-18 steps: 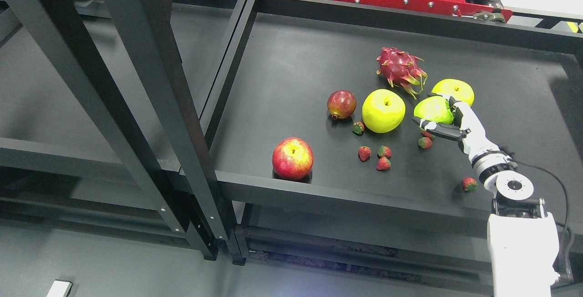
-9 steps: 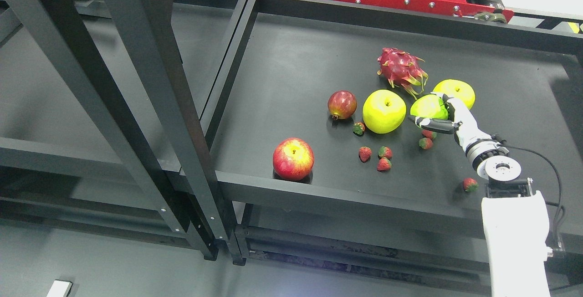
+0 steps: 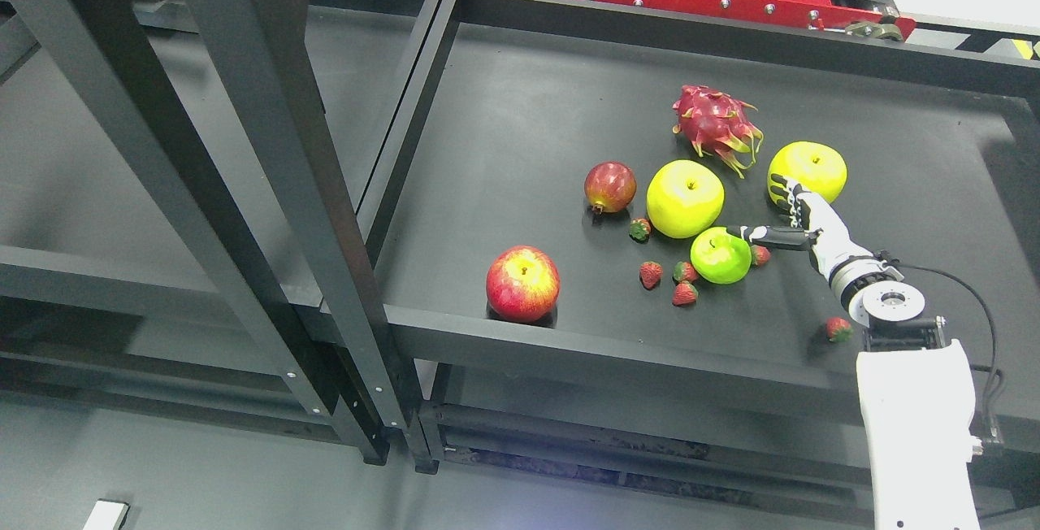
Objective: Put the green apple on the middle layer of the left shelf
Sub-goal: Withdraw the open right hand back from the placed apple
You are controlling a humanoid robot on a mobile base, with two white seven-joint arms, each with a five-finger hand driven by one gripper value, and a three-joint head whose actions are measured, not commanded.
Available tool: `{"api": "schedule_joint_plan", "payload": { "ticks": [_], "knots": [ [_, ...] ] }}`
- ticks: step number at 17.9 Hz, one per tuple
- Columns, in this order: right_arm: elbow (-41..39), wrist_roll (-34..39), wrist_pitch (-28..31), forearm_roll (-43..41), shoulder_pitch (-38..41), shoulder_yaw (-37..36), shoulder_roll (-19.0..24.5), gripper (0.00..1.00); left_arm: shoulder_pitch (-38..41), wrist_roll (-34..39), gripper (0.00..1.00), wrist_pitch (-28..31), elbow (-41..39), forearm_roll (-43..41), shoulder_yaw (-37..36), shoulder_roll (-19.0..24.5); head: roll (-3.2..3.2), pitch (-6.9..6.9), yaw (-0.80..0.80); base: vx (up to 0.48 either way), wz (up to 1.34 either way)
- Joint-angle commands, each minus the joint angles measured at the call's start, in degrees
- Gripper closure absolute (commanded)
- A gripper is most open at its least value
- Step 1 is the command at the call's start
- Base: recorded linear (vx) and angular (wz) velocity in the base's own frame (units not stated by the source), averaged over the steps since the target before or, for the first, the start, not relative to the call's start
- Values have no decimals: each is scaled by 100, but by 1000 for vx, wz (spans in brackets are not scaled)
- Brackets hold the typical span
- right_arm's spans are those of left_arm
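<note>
A small green apple (image 3: 720, 254) lies on the black shelf tray (image 3: 520, 107), among strawberries and just below a larger yellow-green apple (image 3: 684, 197). My right hand (image 3: 772, 217) is just right of the green apple, fingers spread, holding nothing. One finger points toward the apple without gripping it. A second yellow-green apple (image 3: 812, 167) sits behind the hand. The left shelf (image 3: 73, 180) lies beyond the dark posts on the left. My left arm does not show.
A red apple (image 3: 522, 282) sits near the tray's front edge. A dark red pomegranate (image 3: 609, 186) and a dragon fruit (image 3: 717, 123) lie further back. Several strawberries (image 3: 650, 274) are scattered, one at the right (image 3: 837, 328). Slanted black posts (image 3: 268, 148) separate the shelves.
The green apple has left my right hand and now lies lower left on the tray by the strawberries. The hand has opened and moved slightly down.
</note>
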Motion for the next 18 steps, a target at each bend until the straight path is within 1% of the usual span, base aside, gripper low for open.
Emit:
{"api": "schedule_joint_plan", "payload": {
  "ticks": [1, 2, 3, 5, 7, 9, 10, 12, 13, 14, 17, 18],
  "knots": [
    [228, -952, -109, -140, -94, -422, 356, 1, 0, 2, 0, -2, 0, 0, 0, 100, 0, 0, 0, 0, 0],
    [184, -1209, -362, -245, -67, -502, 453, 1, 0, -6, 0, -2, 0, 0, 0, 100, 0, 0, 0, 0, 0],
    [166, -1229, -686, -325, -6, -511, 445, 1, 0, 2, 0, -2, 0, 0, 0, 100, 0, 0, 0, 0, 0],
    [-17, -1229, -970, -518, 126, -651, 454, 1, 0, 2, 0, -2, 0, 0, 0, 100, 0, 0, 0, 0, 0],
    [-386, -1238, -962, -938, 144, -862, 567, 1, 0, -7, 0, -2, 0, 0, 0, 100, 0, 0, 0, 0, 0],
    [-571, -1351, -936, -1107, 126, -950, 761, 1, 0, 2, 0, -2, 0, 0, 0, 100, 0, 0, 0, 0, 0],
    [-685, -1500, -936, -1108, 126, -951, 866, 1, 0, 2, 0, -2, 0, 0, 0, 100, 0, 0, 0, 0, 0],
    [-801, -2070, -936, -1099, 152, -898, 1145, 1, 0, 2, 0, -2, 0, 0, 0, 100, 0, 0, 0, 0, 0],
    [-809, -2307, -936, -1099, 187, -872, 1145, 1, 0, -6, 0, -2, 0, 0, 0, 100, 0, 0, 0, 0, 0],
    [-818, -2440, -944, -1116, 318, -785, 1145, 1, 0, -7, 0, -2, 0, 0, 0, 100, 0, 0, 0, 0, 0],
    [-1125, -2687, -1119, -1134, 600, 67, 1145, 0, 0, 2, 0, -2, 0, 0, 0, 100, 0, 0, 0, 0, 0],
    [-1187, -2714, -1164, -1134, 610, 121, 1145, 0, 0, 2, 0, -2, 0, 0, 0, 100, 0, 0, 0, 0, 0]
  ]
}}
